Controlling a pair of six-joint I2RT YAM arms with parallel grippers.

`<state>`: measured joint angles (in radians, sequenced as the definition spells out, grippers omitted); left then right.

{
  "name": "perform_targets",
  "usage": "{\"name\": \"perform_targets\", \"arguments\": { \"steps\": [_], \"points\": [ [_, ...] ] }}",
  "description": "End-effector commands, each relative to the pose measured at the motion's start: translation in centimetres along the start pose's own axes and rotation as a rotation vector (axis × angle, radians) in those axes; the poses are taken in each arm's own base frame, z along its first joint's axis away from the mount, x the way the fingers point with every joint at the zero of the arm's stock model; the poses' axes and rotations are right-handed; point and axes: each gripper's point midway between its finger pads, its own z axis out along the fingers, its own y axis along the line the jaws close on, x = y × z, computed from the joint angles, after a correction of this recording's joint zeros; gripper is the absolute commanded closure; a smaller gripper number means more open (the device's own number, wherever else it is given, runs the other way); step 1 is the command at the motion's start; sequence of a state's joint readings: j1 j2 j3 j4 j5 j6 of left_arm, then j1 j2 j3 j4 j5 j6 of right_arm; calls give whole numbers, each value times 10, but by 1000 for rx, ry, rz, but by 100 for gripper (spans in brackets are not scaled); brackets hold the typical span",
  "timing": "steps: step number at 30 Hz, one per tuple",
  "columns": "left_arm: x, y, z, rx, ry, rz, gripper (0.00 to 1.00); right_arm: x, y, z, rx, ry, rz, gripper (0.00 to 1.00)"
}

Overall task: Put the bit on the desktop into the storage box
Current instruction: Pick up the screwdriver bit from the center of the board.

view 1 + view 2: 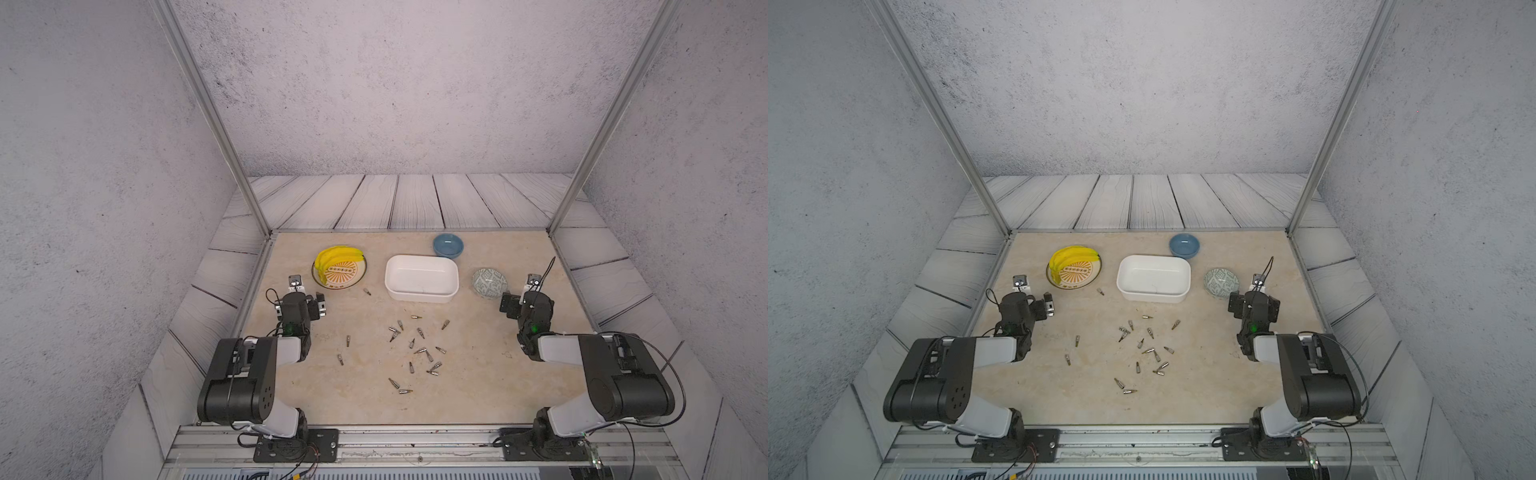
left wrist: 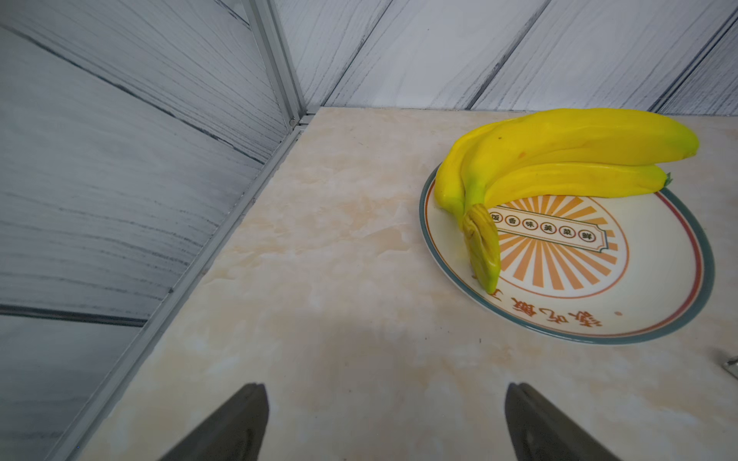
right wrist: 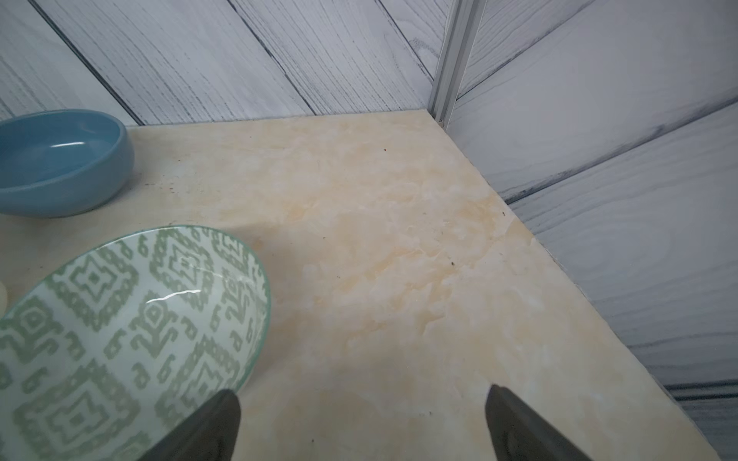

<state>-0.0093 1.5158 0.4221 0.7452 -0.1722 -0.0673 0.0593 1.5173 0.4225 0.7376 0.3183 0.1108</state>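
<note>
Screwdriver bits lie scattered on the counter, near the seemingly empty storage box. Left end effector and right end effector stand open, gripping nothing. Risk: small, clustered bits may slip from the jaws or be nudged into neighbours.

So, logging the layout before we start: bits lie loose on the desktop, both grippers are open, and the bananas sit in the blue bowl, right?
No: the bananas sit on the plate, not in the blue bowl, as the left wrist view shows. The bits lie loose on the desktop, and the left gripper and right gripper are open.
</note>
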Motion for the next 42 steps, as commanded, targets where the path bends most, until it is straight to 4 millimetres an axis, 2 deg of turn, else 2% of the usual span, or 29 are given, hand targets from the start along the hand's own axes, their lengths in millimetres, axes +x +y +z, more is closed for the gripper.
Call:
{"name": "perform_targets", "arguments": {
  "steps": [1,39,42],
  "points": [
    [-10,-1,3,-4,-27,5,2,-8,-3,3,22,-19,2,0],
    [-10,-1,3,0,-24,5,2,-8,-3,4,22,-18,1,0],
    [-12,-11,5,60,-13,26,2,-8,-3,3,22,-20,1,0]
  ]
}}
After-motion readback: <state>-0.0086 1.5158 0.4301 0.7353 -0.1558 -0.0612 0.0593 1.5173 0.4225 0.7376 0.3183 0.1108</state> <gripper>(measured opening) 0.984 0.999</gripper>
